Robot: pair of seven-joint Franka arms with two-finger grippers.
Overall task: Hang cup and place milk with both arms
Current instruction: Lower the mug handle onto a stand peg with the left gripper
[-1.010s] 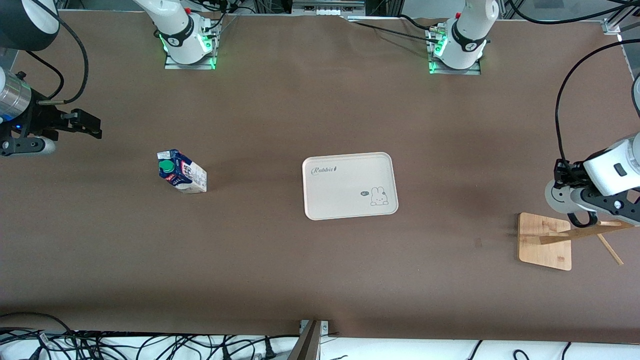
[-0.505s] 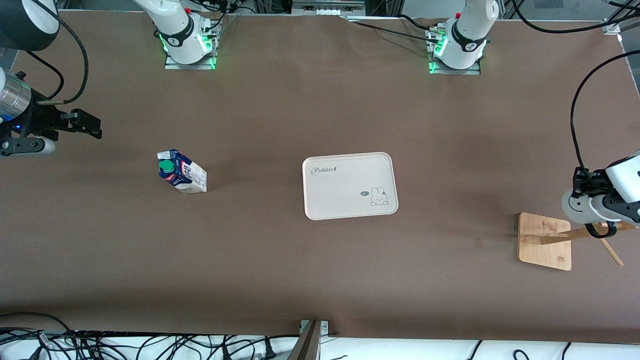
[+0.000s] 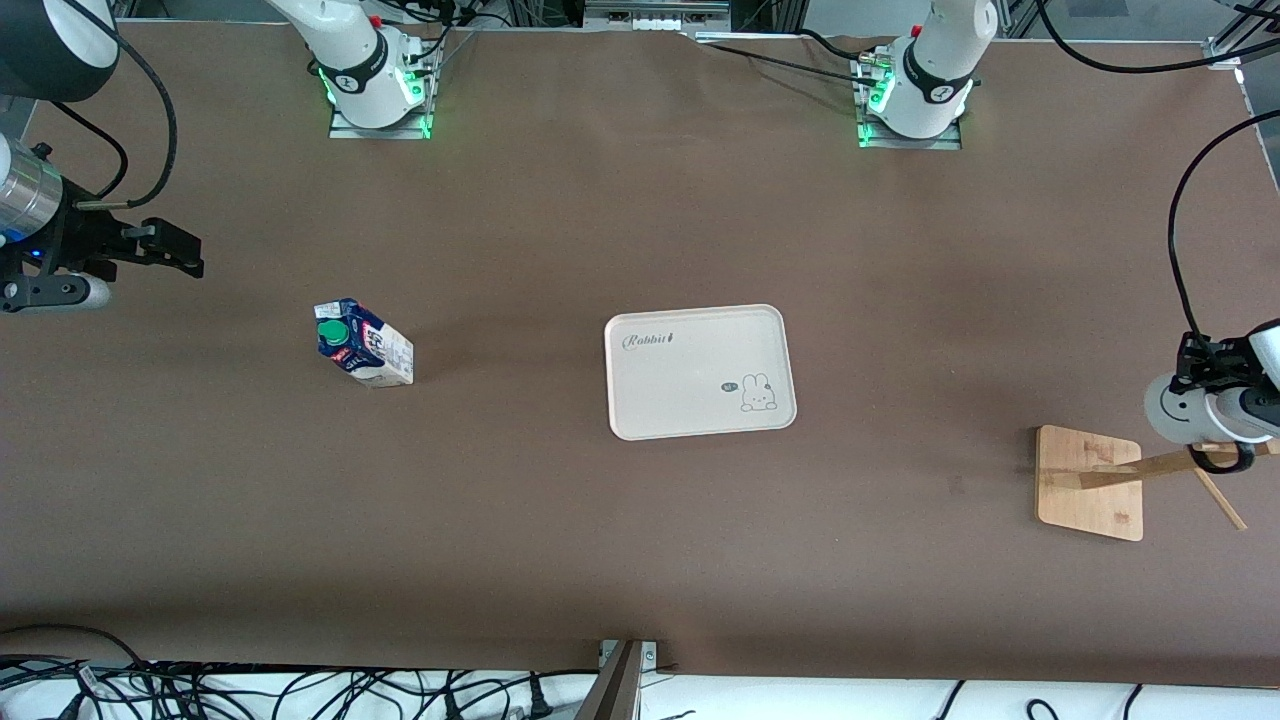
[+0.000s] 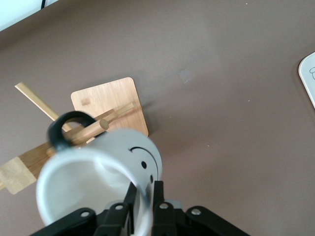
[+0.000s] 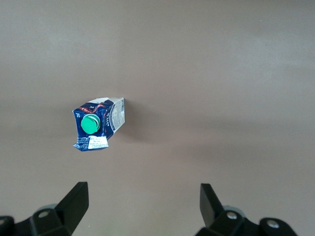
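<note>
Front view: left pincer [image 3: 1205, 440] at the left arm's end of the table [image 3: 600, 220], over the wooden rack [image 3: 1090, 482], with the cup [image 3: 1172, 410] in it. Left wrist view: cup [image 4: 98, 182] tilted, its wall between the two fingers [image 4: 158, 196], one inside the rim, one outside; whether they clamp it or have let go, cannot tell. Black handle [image 4: 66, 129] looped over the rack's peg [image 4: 91, 130]. Milk [image 3: 362, 343] stands upright on the table toward the right arm's end, well apart from the cream tray [image 3: 700, 372] at the middle. Right pincer [image 3: 150, 252] hovers over bare table near that end, waiting, fingers spread wide, gripping nothing. Right wrist view: milk [image 5: 97, 124] seen from above, green cap up.
</note>
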